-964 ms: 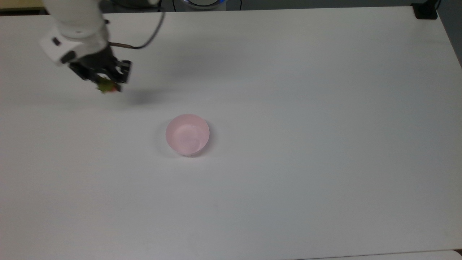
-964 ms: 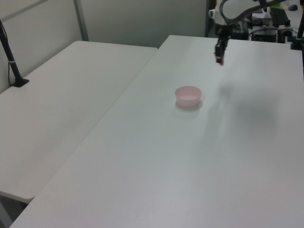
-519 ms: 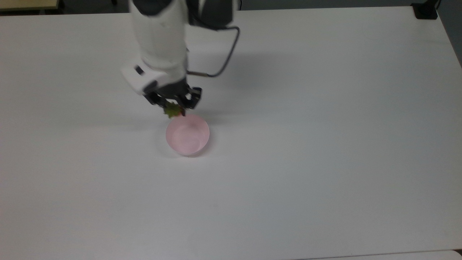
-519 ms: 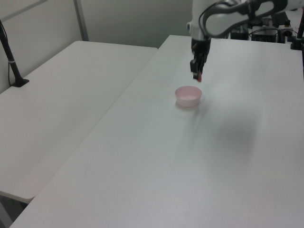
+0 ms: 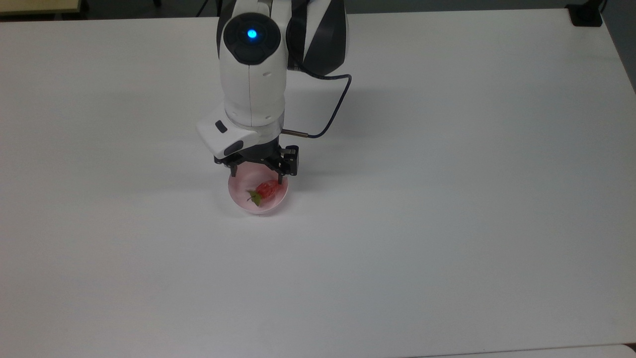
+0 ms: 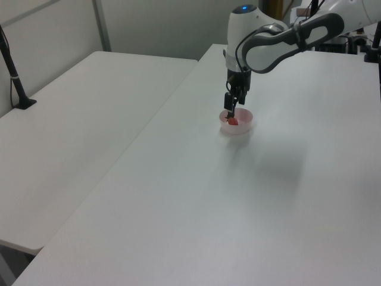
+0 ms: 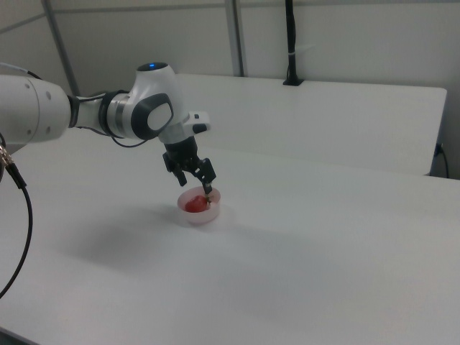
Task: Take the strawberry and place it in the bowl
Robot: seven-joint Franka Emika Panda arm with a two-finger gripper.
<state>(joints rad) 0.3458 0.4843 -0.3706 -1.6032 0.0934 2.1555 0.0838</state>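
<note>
Strawberry [image 5: 267,191] already lying inside the pale pink bowl [image 5: 243,203], leaves toward the top view's lower left, free of the gripper [image 5: 257,173], which hangs just above the bowl's far rim with its fingers spread and holding nothing. Best finished, by judgement, with a straight lift upward, fingers kept apart. No sideways drift until clear of the rim, lest the light bowl get nudged or tipped on the white table [image 5: 447,199].
</note>
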